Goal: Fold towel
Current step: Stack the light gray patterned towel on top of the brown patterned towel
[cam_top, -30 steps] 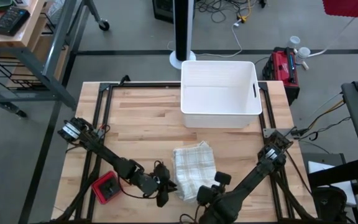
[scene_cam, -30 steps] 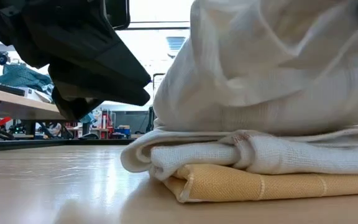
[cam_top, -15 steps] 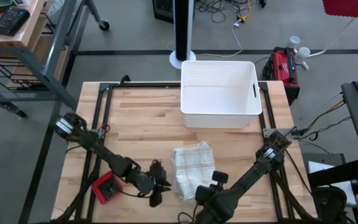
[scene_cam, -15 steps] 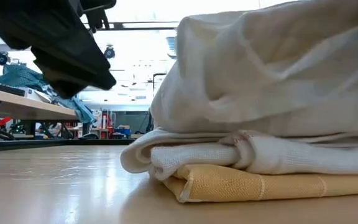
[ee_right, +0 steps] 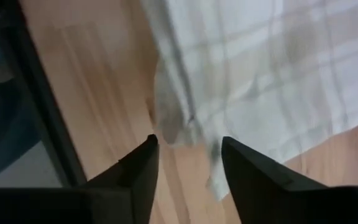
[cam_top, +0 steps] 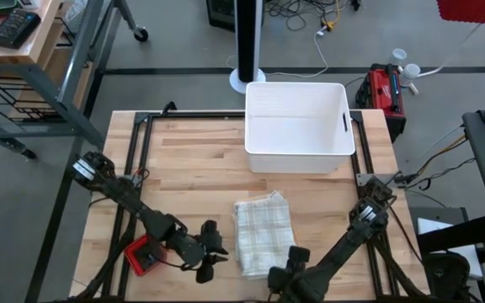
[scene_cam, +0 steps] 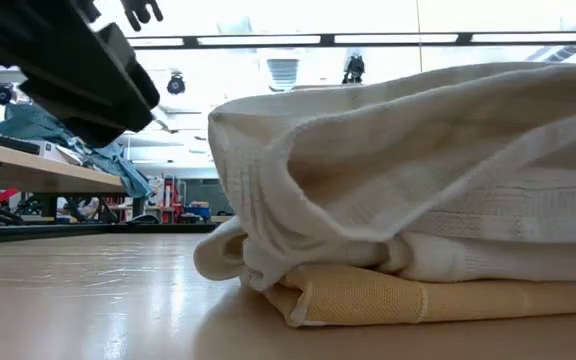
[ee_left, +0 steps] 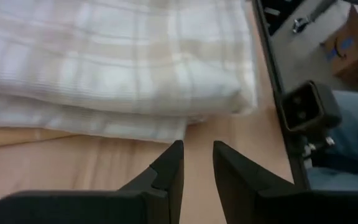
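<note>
Towel (cam_top: 263,233) folded on table (cam_top: 192,168)

Colours and patterns, items on and near the worktop

Towel (cam_top: 263,232): cream-white with a faint tan check (its lowest fold shows plain mustard-tan in the low view). Worktop (cam_top: 192,168): pale striped wood, black frame. Bin (cam_top: 297,126): plain white. Small box (cam_top: 144,254): red, dark top. Arms and pincers: black.
</note>
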Available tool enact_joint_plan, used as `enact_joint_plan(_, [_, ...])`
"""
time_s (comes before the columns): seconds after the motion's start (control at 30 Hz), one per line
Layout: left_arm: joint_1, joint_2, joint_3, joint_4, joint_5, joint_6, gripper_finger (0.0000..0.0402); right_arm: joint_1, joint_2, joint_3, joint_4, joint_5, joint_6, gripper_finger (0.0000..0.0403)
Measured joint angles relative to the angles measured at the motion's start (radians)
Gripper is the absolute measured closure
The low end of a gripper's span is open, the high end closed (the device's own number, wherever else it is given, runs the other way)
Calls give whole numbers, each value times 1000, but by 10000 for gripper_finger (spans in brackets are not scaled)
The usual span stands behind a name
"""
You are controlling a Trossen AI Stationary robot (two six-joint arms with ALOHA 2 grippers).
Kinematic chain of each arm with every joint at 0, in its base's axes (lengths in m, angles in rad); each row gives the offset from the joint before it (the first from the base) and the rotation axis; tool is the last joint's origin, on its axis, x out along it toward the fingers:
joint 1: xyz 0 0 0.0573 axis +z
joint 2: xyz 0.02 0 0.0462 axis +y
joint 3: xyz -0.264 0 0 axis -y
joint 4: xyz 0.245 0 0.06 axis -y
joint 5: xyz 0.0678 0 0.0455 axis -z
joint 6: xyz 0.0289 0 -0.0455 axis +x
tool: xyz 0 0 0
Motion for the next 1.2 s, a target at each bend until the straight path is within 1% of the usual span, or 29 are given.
enact_joint_plan(0.13, [-23, 11, 0, 20, 0, 40, 326, 20, 0, 0, 1, 6, 29, 217])
enact_joint_plan(0.23, [-30, 15, 0, 112, -8, 112, 326, 44, 0, 0, 0, 14, 39, 210])
enact_joint_plan(0.27, [-31, 17, 0, 152, -20, 141, 326, 55, -1, 0, 0, 35, 39, 210])
enact_joint_plan(0.4, [-20, 38, 0, 295, -52, 261, 326, 91, -17, 0, -3, 206, 72, 213])
enact_joint_plan(0.53, [11, 71, 13, 336, -53, 309, 326, 89, -34, 2, -20, 347, 139, 230])
enact_joint_plan(0.57, [19, 84, 24, 336, -47, 310, 326, 89, -34, 2, -20, 379, 151, 237])
enact_joint_plan(0.67, [32, 140, 69, 342, 16, 338, 326, 85, -35, -8, -10, 446, 175, 259])
enact_joint_plan(0.77, [38, 222, 133, 311, 73, 370, 326, 77, -34, -46, 1, 443, 177, 285])
enact_joint_plan(0.9, [39, 306, 219, 193, 82, 375, 326, 73, -34, -107, 75, 406, 176, 320])
enact_joint_plan(1.03, [40, 355, 284, 104, 150, 370, 326, 72, -32, -186, 196, 311, 134, 355])
enact_joint_plan(1.13, [41, 361, 299, 61, 182, 363, 326, 72, -32, -238, 207, 262, 149, 378])
enact_joint_plan(1.2, [42, 353, 304, 38, 183, 360, 326, 76, -32, -262, 201, 260, 167, 392])
